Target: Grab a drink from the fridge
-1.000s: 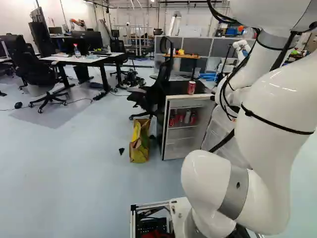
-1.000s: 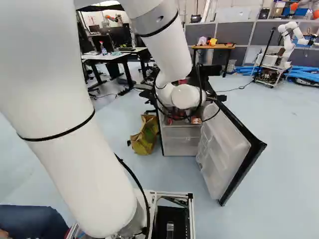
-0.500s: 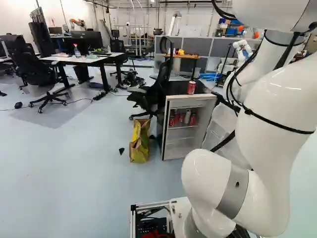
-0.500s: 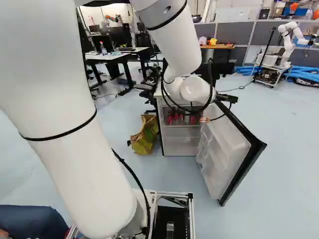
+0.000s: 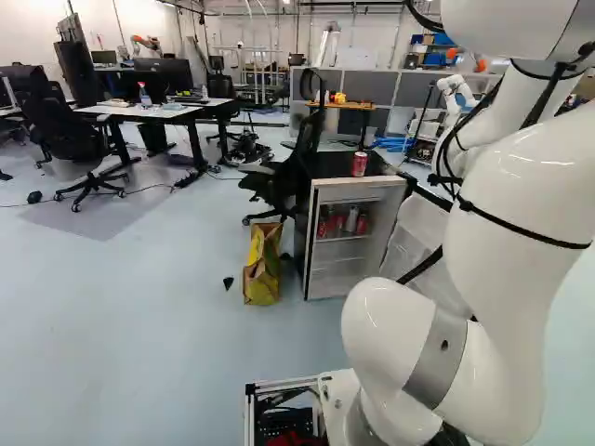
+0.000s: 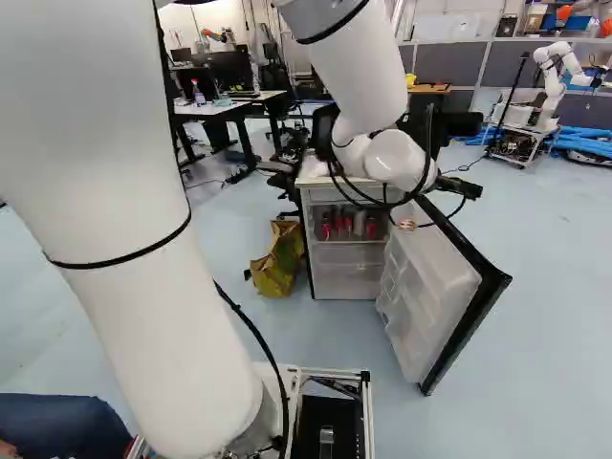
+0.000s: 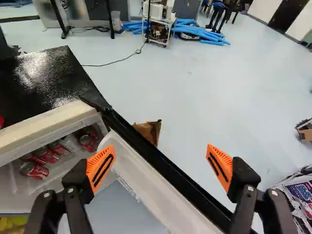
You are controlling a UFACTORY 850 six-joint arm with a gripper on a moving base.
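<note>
Black chair [image 5: 65,130] first, at the left of the left base view, by a white tabletop [image 5: 153,112] with a bottle [image 5: 144,94] standing on it. Going right, another dark chair [image 5: 293,177] stands near the fridge [image 5: 333,283], and a yellow and brown bag [image 5: 262,269] sits on the floor, just beside it. The drinks are cans [image 5: 337,224] grouped on a shelf inside the fridge, mostly red with a silver one among them; one more red can [image 5: 359,163] stands up on top. The door [image 6: 426,296] hangs wide open on the fridge's right side. Farther right in the left base view rises the white arm [image 5: 507,279]. At the right of the right base view, another robot [image 6: 553,84] stands near blue tubing [image 6: 585,143]. Through the wrist view, the jaws are spread well apart, one of the orange pads [image 7: 101,166] toward the cans, with the door running below and ahead between them.
</note>
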